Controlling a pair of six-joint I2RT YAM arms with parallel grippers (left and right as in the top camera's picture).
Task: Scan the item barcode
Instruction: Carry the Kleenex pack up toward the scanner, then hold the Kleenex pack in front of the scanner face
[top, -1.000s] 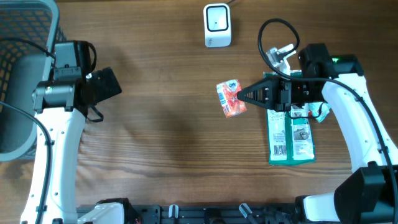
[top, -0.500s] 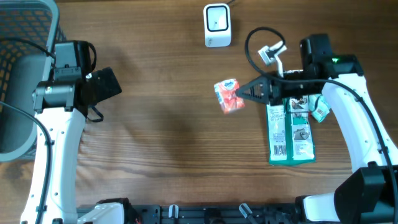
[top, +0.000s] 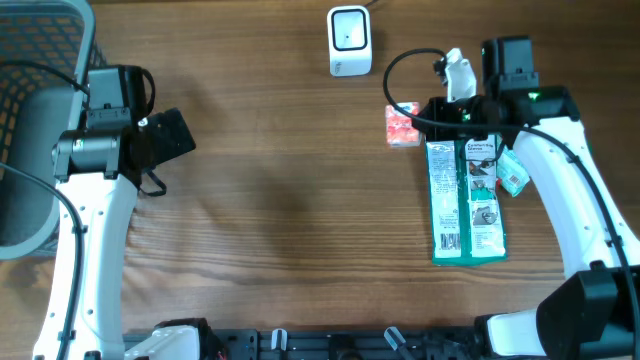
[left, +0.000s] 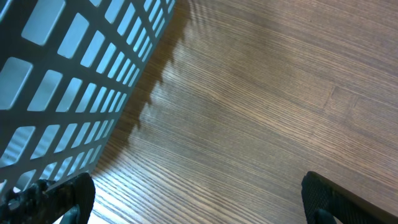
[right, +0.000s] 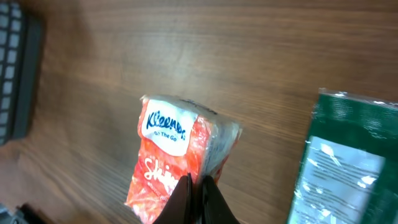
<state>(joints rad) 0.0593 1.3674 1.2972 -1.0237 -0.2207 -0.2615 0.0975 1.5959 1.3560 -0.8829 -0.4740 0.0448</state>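
Tissue pack now nearer scanner, beside green packets.

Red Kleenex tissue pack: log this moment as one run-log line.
right gripper: shut on red Kleenex tissue pack | left gripper: open, empty | white box-shaped scanner: pack apart from it

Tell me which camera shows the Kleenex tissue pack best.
Right wrist: the Kleenex tissue pack appears large, logo readable, pinched by the right gripper. Overhead shows it small, its print unreadable; left wrist misses it.
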